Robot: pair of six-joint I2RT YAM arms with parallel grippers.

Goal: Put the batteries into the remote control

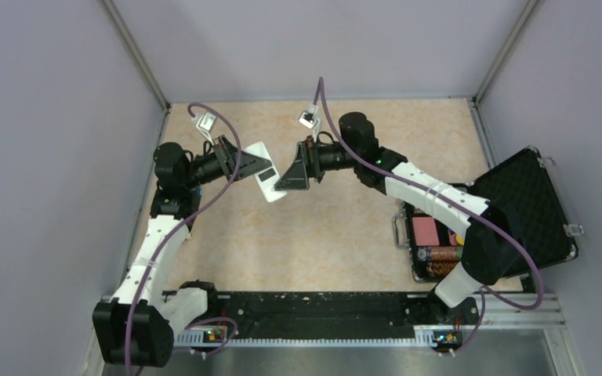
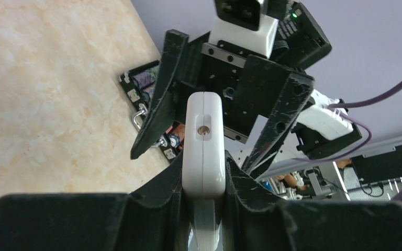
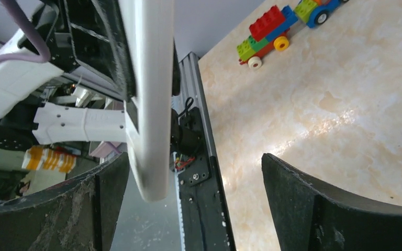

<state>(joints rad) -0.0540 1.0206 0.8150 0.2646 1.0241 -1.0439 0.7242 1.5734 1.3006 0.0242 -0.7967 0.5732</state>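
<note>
My left gripper [image 1: 244, 166] is shut on the white remote control [image 1: 265, 174] and holds it in the air above the table's middle. In the left wrist view the remote [image 2: 204, 141] stands clamped edge-on between my fingers [image 2: 157, 188]. My right gripper [image 1: 294, 174] is open and faces it, jaws wide apart. In the right wrist view the remote's end [image 3: 149, 115] hangs just inside my left finger [image 3: 102, 201], with a wide gap to the other finger [image 3: 319, 209]. I cannot make out the batteries.
An open black case [image 1: 521, 200] lies at the right with a pink card deck [image 1: 425, 231] and striped chip rolls [image 1: 444, 254] inside. A black rail [image 1: 321, 307] runs along the near edge. A toy brick train [image 3: 277, 26] shows in the right wrist view.
</note>
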